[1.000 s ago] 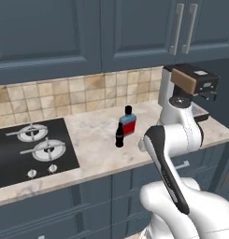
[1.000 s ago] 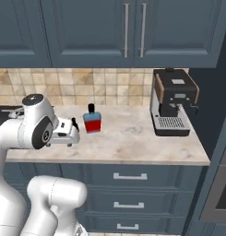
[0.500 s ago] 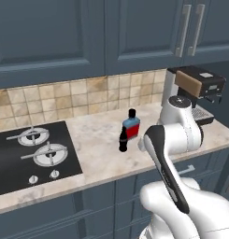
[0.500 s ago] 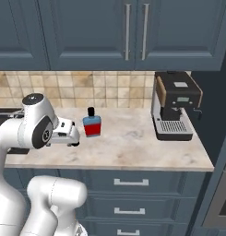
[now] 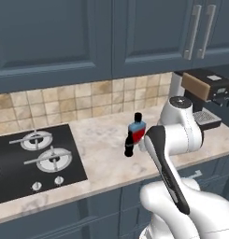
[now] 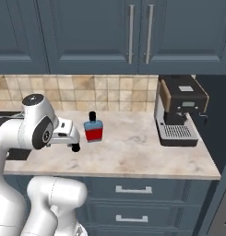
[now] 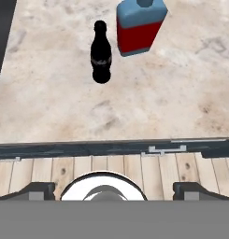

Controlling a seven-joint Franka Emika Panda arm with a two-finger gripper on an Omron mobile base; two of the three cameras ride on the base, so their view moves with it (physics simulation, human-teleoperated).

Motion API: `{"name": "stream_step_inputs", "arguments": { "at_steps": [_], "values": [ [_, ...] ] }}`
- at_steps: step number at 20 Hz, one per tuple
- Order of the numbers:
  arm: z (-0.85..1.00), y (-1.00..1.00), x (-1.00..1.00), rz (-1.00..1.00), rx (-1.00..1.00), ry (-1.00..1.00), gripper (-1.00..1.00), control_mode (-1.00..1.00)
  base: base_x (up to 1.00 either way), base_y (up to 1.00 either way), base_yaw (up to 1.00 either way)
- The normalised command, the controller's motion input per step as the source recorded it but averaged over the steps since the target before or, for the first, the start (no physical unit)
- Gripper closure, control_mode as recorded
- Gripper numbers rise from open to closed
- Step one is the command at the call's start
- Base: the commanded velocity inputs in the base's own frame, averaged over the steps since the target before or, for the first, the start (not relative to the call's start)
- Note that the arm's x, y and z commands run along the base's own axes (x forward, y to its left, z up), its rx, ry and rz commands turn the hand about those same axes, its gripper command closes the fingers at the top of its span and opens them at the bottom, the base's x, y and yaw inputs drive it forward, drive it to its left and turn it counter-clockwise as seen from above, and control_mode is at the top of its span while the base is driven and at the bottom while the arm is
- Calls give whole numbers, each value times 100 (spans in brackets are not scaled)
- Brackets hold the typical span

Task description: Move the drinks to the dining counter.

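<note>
one black bottle half behind arm

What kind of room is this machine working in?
A kitchen, computer-rendered by the look of it: a black stove set into a marble counter, a coffee machine, a tiled backsplash and dark blue cabinets above.

1. Black stove: set into the marble bench, left end.
2. Coffee machine: stands on the bench, right end.
3. Tiled backsplash: behind the bench.
4. Blue-grey cabinets: above; drawers below.
</note>
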Motion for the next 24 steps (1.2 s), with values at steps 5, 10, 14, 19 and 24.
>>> {"name": "stream_step_inputs", "arguments": {
  "at_steps": [5, 10, 14, 19, 24],
  "values": [
    [0, 0, 0, 0, 0, 0, -100, 100, 38, 33, 8],
    [0, 0, 0, 0, 0, 0, -100, 100, 31, 19, 5],
    [0, 0, 0, 0, 0, 0, -100, 100, 39, 1, 1],
    [0, 0, 0, 0, 0, 0, -100, 100, 26, 11, 0],
    [0, 0, 0, 0, 0, 0, -100, 100, 0, 2, 0]
  ]
}}
